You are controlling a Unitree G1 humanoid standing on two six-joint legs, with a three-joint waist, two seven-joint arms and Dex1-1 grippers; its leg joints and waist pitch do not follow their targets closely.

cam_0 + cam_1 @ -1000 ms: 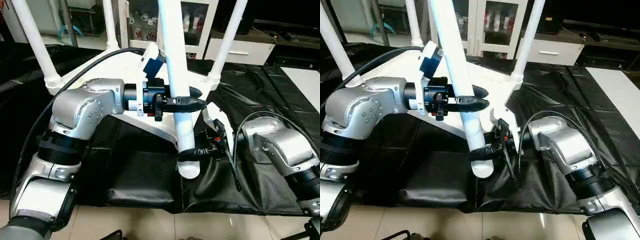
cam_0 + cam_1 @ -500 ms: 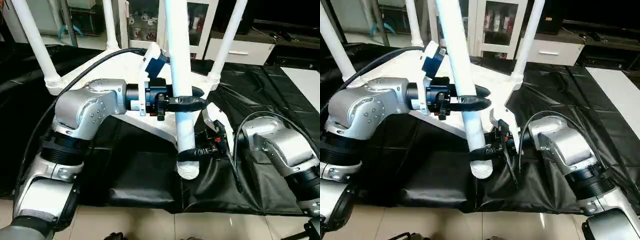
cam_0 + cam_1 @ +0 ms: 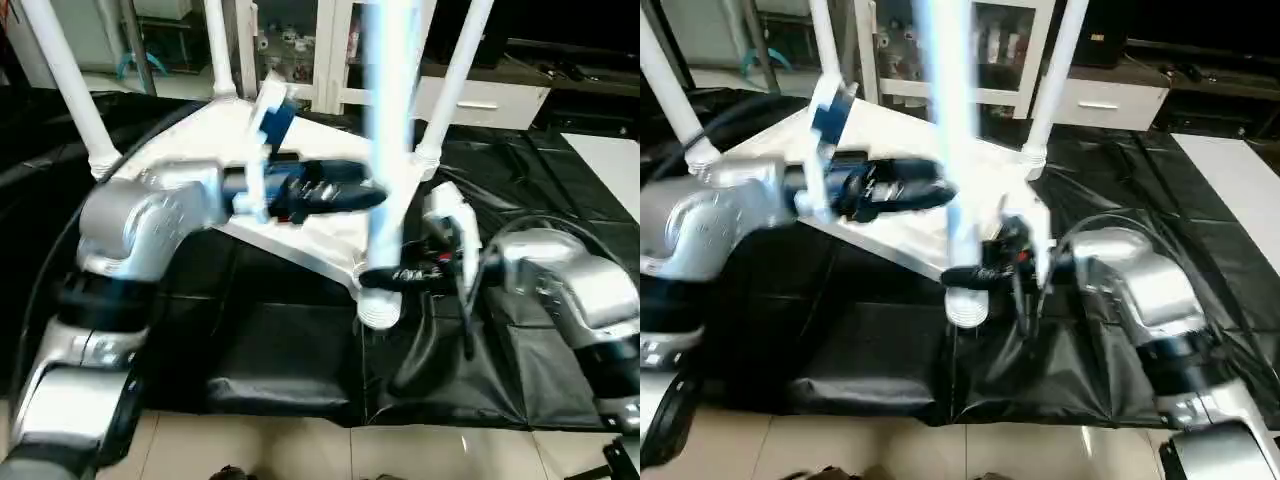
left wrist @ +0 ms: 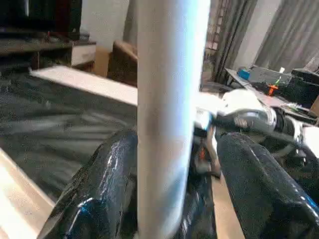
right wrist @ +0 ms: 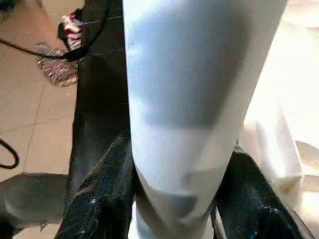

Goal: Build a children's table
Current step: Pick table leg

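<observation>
Over the near corner of the tabletop (image 3: 300, 225) I see the loose leg (image 3: 388, 150) upright | right gripper (image 3: 385, 277) fingers closed around its low end | left gripper (image 3: 365, 195) fingers spread beside it, higher up | three legs already stand in corner sockets.

The tabletop (image 3: 300, 225) is laid on the sheet-covered surface (image 3: 560, 190), with three legs (image 3: 70, 85) stood upright in its far corners. The fourth leg (image 3: 390, 150) is held near the front corner, with the left tool (image 3: 350, 195) at its left and the right tool (image 3: 385, 278) lower at its right.
</observation>
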